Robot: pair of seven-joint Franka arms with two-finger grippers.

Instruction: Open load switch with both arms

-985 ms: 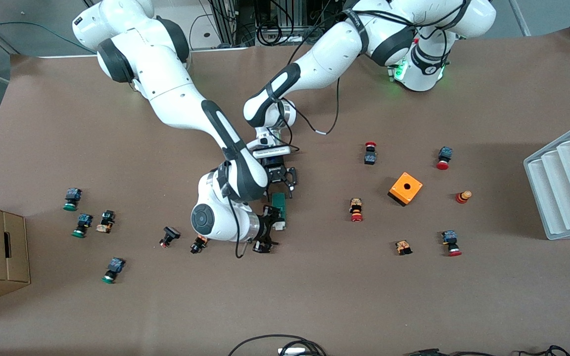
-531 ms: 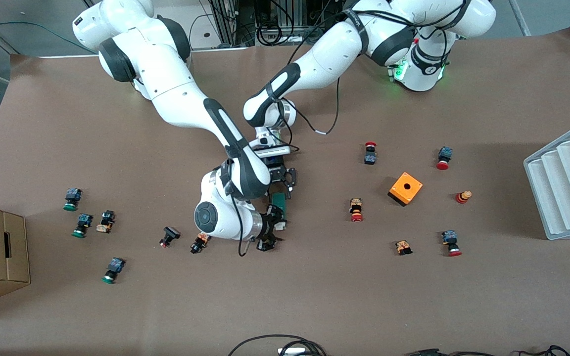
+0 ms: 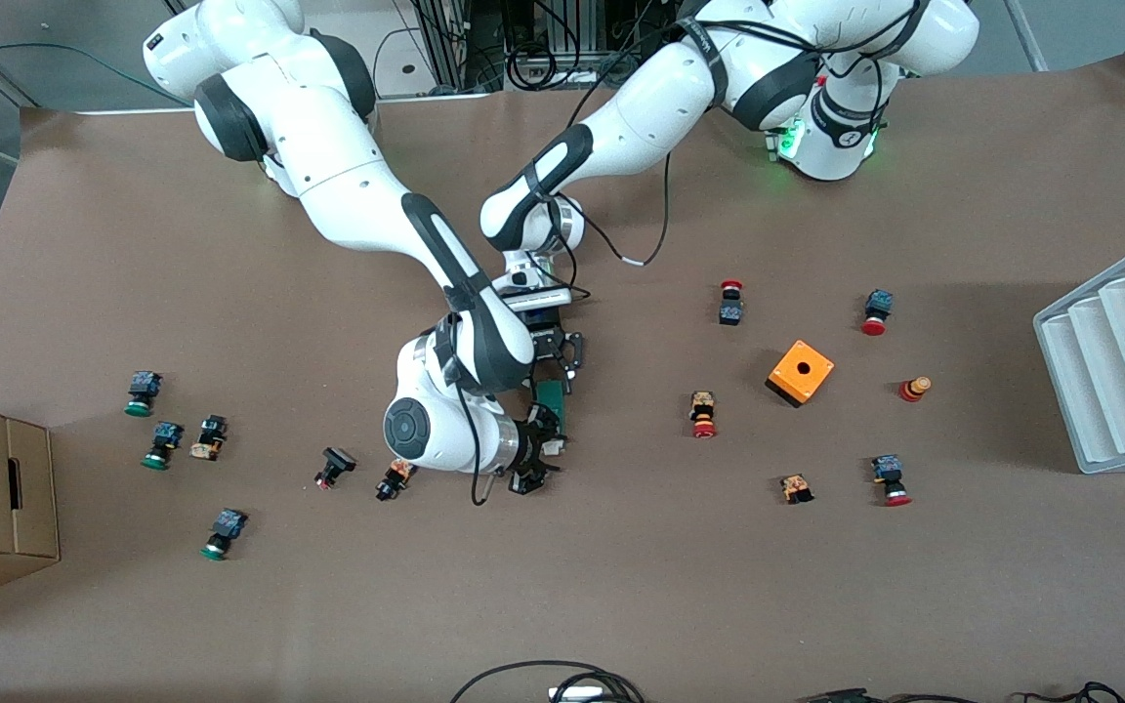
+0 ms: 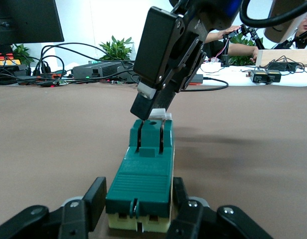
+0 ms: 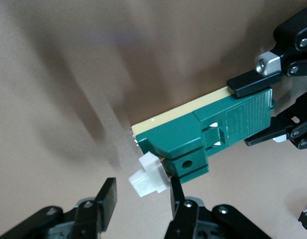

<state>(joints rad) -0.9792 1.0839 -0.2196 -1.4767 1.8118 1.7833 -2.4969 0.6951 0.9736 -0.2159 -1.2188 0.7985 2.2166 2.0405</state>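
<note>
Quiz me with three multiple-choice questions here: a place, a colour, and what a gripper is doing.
1. Where does the orange square box with a hole lie from the slim dark-green load switch?
A) toward the left arm's end of the table
B) toward the right arm's end
C) on top of it

2. What colour is the switch's small plastic lever?
A) red
B) white
C) black

3. What is the left gripper doing?
A) carrying a button
B) hanging away from everything
C) clamping the switch's end

Answers: 1 A, it sits toward that arm's base in the front view. 2 B, the right wrist view shows it between the right gripper's open fingers. 3 C, its fingers press both sides.
</note>
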